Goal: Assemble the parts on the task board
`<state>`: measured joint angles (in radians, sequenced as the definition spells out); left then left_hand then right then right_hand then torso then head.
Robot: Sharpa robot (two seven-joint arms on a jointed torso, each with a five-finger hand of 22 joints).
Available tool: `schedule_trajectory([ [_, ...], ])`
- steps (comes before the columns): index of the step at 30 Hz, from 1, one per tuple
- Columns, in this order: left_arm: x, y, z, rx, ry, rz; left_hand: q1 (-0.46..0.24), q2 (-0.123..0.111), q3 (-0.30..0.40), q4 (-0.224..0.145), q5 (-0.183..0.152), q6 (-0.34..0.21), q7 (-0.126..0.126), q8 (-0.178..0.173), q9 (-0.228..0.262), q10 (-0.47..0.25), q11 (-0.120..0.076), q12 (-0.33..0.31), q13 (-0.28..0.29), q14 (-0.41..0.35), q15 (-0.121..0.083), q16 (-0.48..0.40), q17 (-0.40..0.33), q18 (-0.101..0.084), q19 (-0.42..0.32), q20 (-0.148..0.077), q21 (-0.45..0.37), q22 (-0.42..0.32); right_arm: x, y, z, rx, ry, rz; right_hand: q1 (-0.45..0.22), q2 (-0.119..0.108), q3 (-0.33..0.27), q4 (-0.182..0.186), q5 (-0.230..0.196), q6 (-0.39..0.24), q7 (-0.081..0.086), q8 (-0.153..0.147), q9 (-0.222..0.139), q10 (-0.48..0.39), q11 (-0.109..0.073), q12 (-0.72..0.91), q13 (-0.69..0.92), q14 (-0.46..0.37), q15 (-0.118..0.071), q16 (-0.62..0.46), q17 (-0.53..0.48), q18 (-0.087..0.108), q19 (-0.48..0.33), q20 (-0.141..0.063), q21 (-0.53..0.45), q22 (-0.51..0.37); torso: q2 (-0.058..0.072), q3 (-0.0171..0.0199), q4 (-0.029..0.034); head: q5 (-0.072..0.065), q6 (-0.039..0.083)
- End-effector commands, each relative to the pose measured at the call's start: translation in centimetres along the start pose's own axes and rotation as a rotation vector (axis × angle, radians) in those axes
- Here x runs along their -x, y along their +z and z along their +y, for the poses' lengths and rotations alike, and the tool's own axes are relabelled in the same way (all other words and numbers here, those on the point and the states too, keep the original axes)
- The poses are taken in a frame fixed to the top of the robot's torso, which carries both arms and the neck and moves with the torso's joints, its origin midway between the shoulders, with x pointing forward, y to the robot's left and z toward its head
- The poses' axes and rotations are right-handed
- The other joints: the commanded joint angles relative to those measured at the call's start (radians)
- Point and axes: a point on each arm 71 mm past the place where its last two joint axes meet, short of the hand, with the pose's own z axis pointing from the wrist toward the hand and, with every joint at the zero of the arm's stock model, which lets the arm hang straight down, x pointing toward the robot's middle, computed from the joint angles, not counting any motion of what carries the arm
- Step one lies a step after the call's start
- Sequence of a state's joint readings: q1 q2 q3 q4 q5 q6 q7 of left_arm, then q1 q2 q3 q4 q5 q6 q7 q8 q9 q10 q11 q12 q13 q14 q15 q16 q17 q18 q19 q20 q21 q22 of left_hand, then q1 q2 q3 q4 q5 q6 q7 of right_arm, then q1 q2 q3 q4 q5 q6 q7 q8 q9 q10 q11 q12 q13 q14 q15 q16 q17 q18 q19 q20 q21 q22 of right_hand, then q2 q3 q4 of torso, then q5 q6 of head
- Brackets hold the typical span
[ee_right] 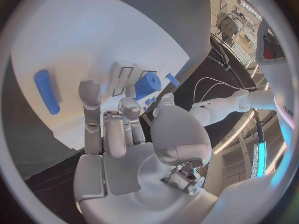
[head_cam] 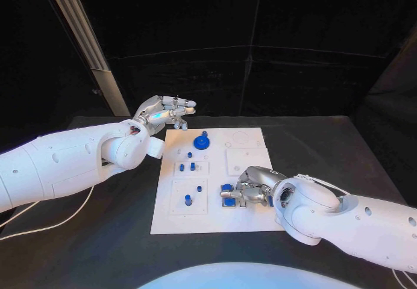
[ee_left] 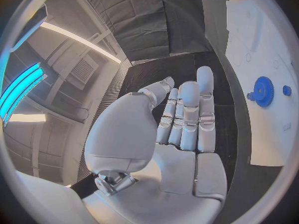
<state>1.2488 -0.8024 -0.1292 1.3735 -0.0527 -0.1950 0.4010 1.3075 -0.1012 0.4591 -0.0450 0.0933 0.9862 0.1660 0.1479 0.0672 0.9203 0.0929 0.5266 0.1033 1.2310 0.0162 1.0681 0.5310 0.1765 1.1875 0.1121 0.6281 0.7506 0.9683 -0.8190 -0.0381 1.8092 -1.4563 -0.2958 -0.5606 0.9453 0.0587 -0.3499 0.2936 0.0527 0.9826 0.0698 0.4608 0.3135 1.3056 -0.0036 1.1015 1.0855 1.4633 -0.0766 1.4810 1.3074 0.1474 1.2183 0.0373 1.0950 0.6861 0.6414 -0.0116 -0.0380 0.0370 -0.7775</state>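
White flat task board point(head_cam: 247, 217) lies mid-bench with small blue plastic parts on it, a round blue gear point(head_cam: 202, 142) near its far edge. Right hand point(head_cam: 246, 190) hovers over blue blocks point(head_cam: 228, 195) at the near side, apparently to grasp one, though whether it grips I cannot tell. Left hand point(head_cam: 165, 112) hovers beyond the far corner, fingers straight, holding nothing, likely waiting.

Task board point(head_cam: 247, 217): white. Gear point(head_cam: 202, 142) and pegs point(head_cam: 188, 199): blue. Desk point(head_cam: 87, 241): black. Both hands point(head_cam: 165, 112) point(head_cam: 246, 190): silver.
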Motion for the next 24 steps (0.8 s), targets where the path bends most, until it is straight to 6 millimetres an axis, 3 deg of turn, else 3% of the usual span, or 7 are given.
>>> schedule_trajectory([
  [1, -0.07, 0.00, -0.10, 0.000, -0.005, 0.011, -0.003, 0.005, -0.006, 0.003, 0.003, 0.002, -0.002, 0.004, 0.001, -0.001, 0.006, 0.007, -0.001, -0.008, -0.001, -0.003, -0.002, 0.007, -0.004, 0.003, -0.006, -0.001, 0.21, -0.08, 0.20, 0.012, -0.005, -0.020, -0.013, -0.006, 0.004, 0.000, -0.003, -0.006, 0.001, 0.002, 0.004, -0.007, 0.000, -0.010, -0.009, 0.064, 0.007, -0.006, 0.061, 0.005, -0.008, 0.002, -0.005, -0.006, 0.000, 0.0006, -0.0003, 0.001, 0.000],
  [4, -0.06, -0.01, -0.10, 0.000, -0.005, 0.011, -0.003, 0.005, -0.006, 0.003, 0.003, 0.002, -0.002, 0.004, 0.001, -0.001, 0.006, 0.007, -0.001, -0.008, -0.001, -0.003, -0.002, 0.007, -0.004, 0.003, -0.006, -0.001, 0.23, -0.23, 0.30, 0.024, -0.005, -0.020, 0.024, -0.001, 0.033, -0.006, 0.011, -0.008, 0.000, 0.008, 0.012, -0.001, 0.000, -0.009, -0.008, 0.065, 0.007, -0.007, 0.063, 0.005, -0.006, 0.004, -0.008, -0.007, 0.000, 0.0010, -0.0008, 0.001, 0.000],
  [5, -0.06, -0.01, -0.10, 0.001, -0.005, 0.011, -0.003, 0.005, -0.006, 0.003, 0.003, 0.002, -0.002, 0.004, 0.001, -0.001, 0.006, 0.007, -0.001, -0.008, -0.001, -0.003, -0.002, 0.007, -0.004, 0.003, -0.006, -0.001, 0.23, -0.30, 0.34, 0.029, -0.005, -0.020, 0.059, 0.001, 0.045, -0.015, 0.046, -0.009, 0.000, 0.011, 0.017, 0.003, -0.001, -0.008, -0.006, 0.065, 0.007, -0.008, 0.064, 0.005, -0.003, 0.003, -0.008, -0.005, 0.001, 0.0013, -0.0011, 0.001, -0.001],
  [7, -0.05, -0.02, -0.10, 0.001, -0.006, 0.012, -0.003, 0.005, -0.006, 0.003, 0.003, 0.002, -0.002, 0.004, 0.001, -0.001, 0.006, 0.007, -0.001, -0.008, -0.001, -0.003, -0.002, 0.007, -0.004, 0.003, -0.006, -0.001, 0.23, -0.43, 0.38, 0.038, -0.012, -0.016, 0.183, -0.009, 0.076, -0.078, 0.154, -0.009, -0.003, 0.017, 0.026, 0.011, -0.003, -0.001, 0.002, 0.067, 0.004, -0.008, 0.066, 0.005, 0.001, 0.001, -0.009, -0.004, 0.000, 0.0014, -0.0020, 0.001, -0.002],
  [8, -0.05, -0.02, -0.09, 0.001, -0.006, 0.012, -0.003, 0.005, -0.006, 0.003, 0.003, 0.002, -0.002, 0.004, 0.001, -0.001, 0.006, 0.007, -0.001, -0.008, -0.001, -0.003, -0.002, 0.007, -0.004, 0.003, -0.006, -0.001, 0.23, -0.48, 0.38, 0.041, -0.015, -0.014, 0.221, -0.017, 0.082, -0.099, 0.159, -0.009, -0.004, 0.021, 0.030, 0.015, -0.004, 0.003, 0.006, 0.067, 0.004, -0.009, 0.065, 0.005, 0.002, 0.001, -0.009, -0.003, 0.000, 0.0014, -0.0020, 0.001, -0.002],
  [14, -0.05, 0.00, -0.07, 0.003, -0.006, 0.012, -0.003, 0.005, -0.006, 0.003, 0.003, 0.002, -0.002, 0.004, 0.001, -0.001, 0.006, 0.007, -0.001, -0.008, -0.001, -0.003, -0.002, 0.007, -0.004, 0.003, -0.006, -0.001, 0.17, -0.64, 0.41, 0.056, -0.047, 0.000, 0.375, -0.022, 0.111, -0.188, 0.101, -0.004, -0.009, 0.044, 0.051, 0.033, -0.010, 0.029, 0.033, 0.070, -0.001, -0.006, 0.074, 0.002, 0.013, -0.003, -0.002, 0.013, 0.001, 0.0009, -0.0004, -0.001, -0.003],
  [24, -0.08, 0.03, -0.04, 0.006, -0.006, 0.012, -0.004, 0.006, -0.007, 0.004, 0.003, 0.001, -0.002, 0.003, 0.001, -0.001, 0.006, 0.007, -0.002, -0.007, -0.001, -0.002, -0.001, 0.007, -0.003, 0.003, -0.007, -0.002, 0.08, -0.31, 0.91, 0.078, -0.048, -0.007, 0.376, 0.007, 0.115, -0.185, 0.078, 0.005, -0.013, 0.054, 0.061, 0.050, -0.014, 0.053, 0.058, 0.073, -0.003, 0.000, 0.087, -0.002, 0.024, -0.005, 0.011, 0.036, 0.001, 0.0008, 0.0001, -0.001, -0.004],
])
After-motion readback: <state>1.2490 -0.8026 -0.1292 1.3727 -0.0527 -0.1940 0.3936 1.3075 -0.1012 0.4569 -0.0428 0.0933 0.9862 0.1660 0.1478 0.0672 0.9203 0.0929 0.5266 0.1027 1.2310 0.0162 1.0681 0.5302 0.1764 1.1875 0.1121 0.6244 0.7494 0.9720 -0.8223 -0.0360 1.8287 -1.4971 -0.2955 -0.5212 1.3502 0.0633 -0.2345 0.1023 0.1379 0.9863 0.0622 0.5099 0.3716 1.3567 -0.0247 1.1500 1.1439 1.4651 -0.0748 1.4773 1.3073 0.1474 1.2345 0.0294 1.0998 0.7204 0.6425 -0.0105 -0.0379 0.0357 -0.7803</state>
